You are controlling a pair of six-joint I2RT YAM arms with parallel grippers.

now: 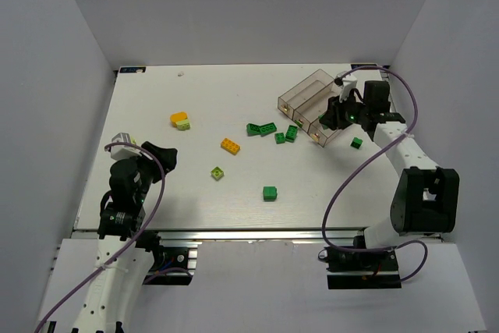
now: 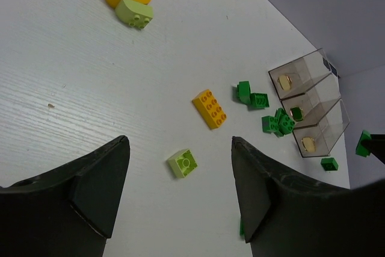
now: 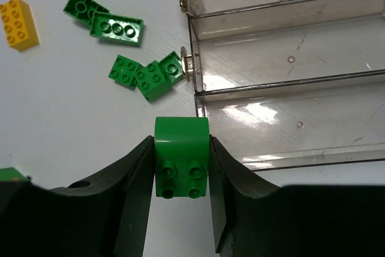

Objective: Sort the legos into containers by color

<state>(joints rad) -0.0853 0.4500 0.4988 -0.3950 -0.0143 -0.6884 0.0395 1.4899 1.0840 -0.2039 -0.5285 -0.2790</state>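
Observation:
My right gripper [image 1: 334, 118] is shut on a dark green brick [image 3: 181, 157] and holds it just off the near end of the three joined clear bins [image 3: 289, 58], by the nearest bin. No bricks show in the parts of the bins in view. My left gripper [image 2: 178, 141] is open and empty above the table, with a pale lime brick [image 2: 182, 163] lying between its fingers' line of sight. An orange-yellow brick [image 2: 210, 109] lies beyond it. Several dark green bricks [image 3: 150, 76] lie in a cluster left of the bins.
An orange rounded brick [image 1: 178, 118] joined to a lime one [image 1: 184, 124] lies at the far left. A lone green brick [image 1: 270, 193] sits mid-table near the front. Another green brick [image 1: 356, 143] lies beside the right arm. Grey walls close in the table's sides.

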